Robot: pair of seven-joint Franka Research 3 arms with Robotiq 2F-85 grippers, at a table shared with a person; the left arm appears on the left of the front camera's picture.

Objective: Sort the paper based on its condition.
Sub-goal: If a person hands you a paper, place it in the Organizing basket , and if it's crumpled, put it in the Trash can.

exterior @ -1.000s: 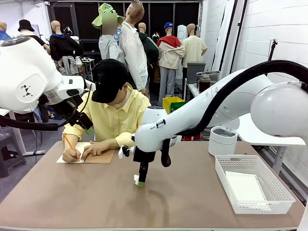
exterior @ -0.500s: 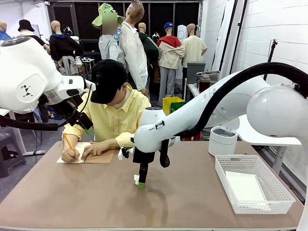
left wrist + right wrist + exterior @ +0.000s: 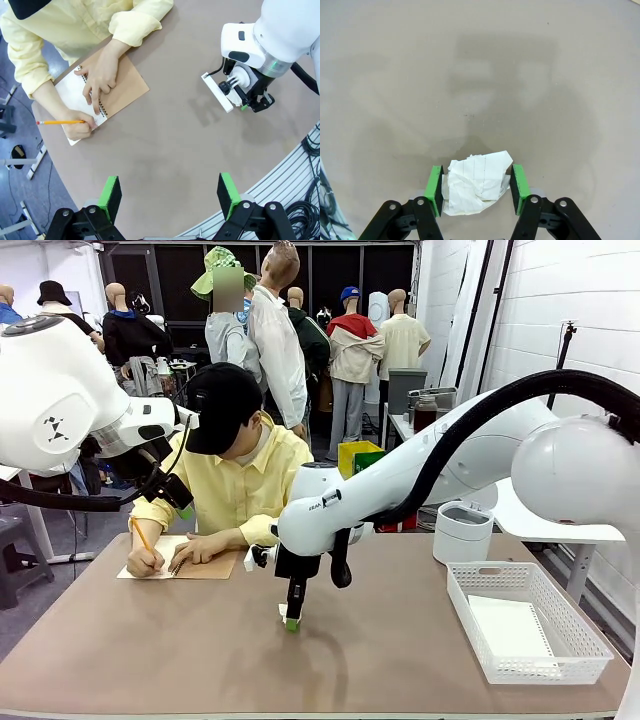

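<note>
Front view: the right pincer (image 3: pixel 291 618) stands almost where it stood a second ago, nudged slightly toward the robot's left, tips down at the worktop (image 3: pixel 150 660). A scrap of the crumpled paper (image 3: pixel 283 611) shows white just beside its fingers; the rest is hidden behind them. Well off to this pincer's right, a flat sheet (image 3: pixel 508 628) lies in the white basket (image 3: pixel 470 615). Beyond it on the left, a person writes in a notebook (image 3: pixel 205 564).

Left wrist view: the left pincer (image 3: pixel 169 195) hangs with its pads wide apart, only bare worktop between them. The paper under the other arm shows as a bit of white at its fingertips.

Right wrist view: the green pads sit against both sides of the crumpled paper, closing on it. Its long axis runs from pad to pad, one corner pointing away from the pincer, up and right. Its near edge is partly lost between the fingers.
</note>
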